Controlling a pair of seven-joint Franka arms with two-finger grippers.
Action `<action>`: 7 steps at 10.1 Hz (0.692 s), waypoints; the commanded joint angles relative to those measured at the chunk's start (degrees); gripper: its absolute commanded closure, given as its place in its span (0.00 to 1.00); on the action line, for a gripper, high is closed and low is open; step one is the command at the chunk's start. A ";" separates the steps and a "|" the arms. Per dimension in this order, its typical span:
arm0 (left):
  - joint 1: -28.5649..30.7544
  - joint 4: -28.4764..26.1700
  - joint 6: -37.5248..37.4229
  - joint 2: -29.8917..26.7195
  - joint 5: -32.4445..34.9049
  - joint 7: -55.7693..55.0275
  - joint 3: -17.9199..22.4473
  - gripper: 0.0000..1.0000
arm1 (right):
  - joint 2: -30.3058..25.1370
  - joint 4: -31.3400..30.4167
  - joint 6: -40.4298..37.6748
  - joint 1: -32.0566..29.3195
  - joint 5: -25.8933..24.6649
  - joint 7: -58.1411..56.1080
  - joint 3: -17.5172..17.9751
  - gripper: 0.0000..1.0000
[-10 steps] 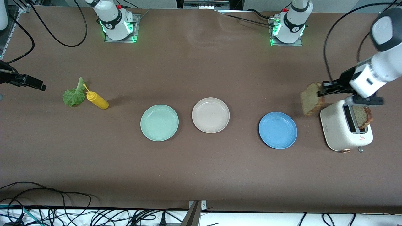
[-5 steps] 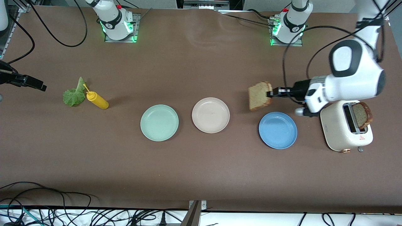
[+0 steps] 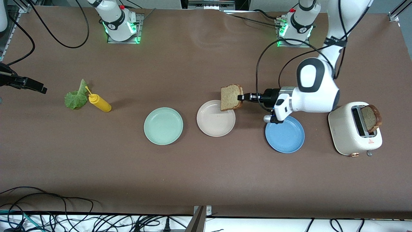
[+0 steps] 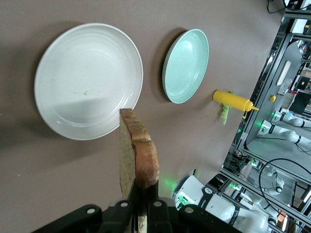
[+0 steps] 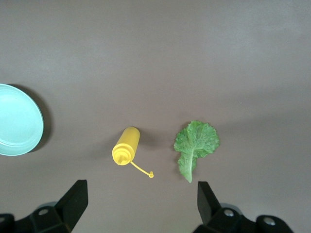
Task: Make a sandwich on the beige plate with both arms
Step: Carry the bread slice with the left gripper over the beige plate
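Observation:
My left gripper [image 3: 240, 97] is shut on a speckled wholegrain bread slice [image 3: 231, 97], which hangs on edge over the rim of the beige plate [image 3: 210, 125] on the side toward the left arm's end. In the left wrist view the bread slice [image 4: 138, 155] stands between the fingers of the left gripper [image 4: 144, 191], with the beige plate [image 4: 87, 73] bare below. A second bread slice [image 3: 370, 118] stands in the toaster [image 3: 349, 133]. The lettuce leaf [image 3: 75, 98] lies at the right arm's end. My right gripper [image 5: 141, 194] waits open over the table by the lettuce leaf [image 5: 197, 143].
A mint green plate [image 3: 163, 125] and a blue plate [image 3: 285, 135] flank the beige one. A yellow squeeze bottle [image 3: 100, 103] lies beside the lettuce. Cables run along the table edge nearest the front camera.
The left arm has swung the bread from beside the toaster, past the blue plate, to the beige plate's rim. The right arm has not moved.

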 commanded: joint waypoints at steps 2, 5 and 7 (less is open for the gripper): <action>-4.22 8.02 5.62 8.57 -3.27 2.45 0.01 1.00 | -0.02 0.53 -0.76 -0.58 0.06 -0.81 0.25 0.00; -5.81 10.41 8.88 11.83 -3.36 2.27 0.01 1.00 | -0.02 0.53 -0.76 -0.58 0.06 -0.81 0.25 0.00; -7.47 11.82 10.81 13.94 -5.36 2.27 0.09 1.00 | -0.02 0.53 -0.76 -0.58 0.06 -0.81 0.25 0.00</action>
